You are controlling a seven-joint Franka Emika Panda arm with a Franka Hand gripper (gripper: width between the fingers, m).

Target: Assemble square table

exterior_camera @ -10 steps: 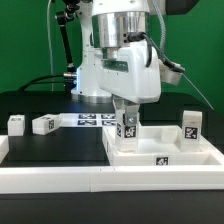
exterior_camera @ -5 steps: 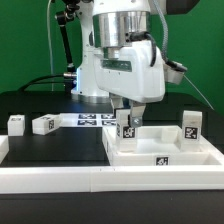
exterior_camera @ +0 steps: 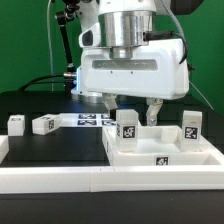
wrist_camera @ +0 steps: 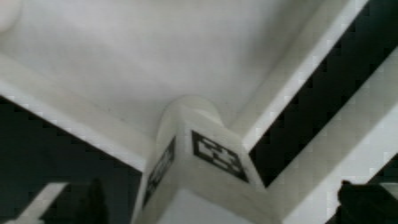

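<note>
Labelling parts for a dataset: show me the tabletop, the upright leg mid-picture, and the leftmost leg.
Tabletop (exterior_camera: pixel 190 150): exterior view, bare top face.
Middle leg (exterior_camera: pixel 127 128): exterior view, on its tag.
Leftmost leg (exterior_camera: pixel 16 123): exterior view, tagged front face.

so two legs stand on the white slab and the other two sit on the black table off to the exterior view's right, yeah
Not quite. The exterior view shows the outer leg and the leg beside it on the black table off to that view's left, not its right. The rest holds: the middle leg and the right-hand leg stand on the white slab.
</note>
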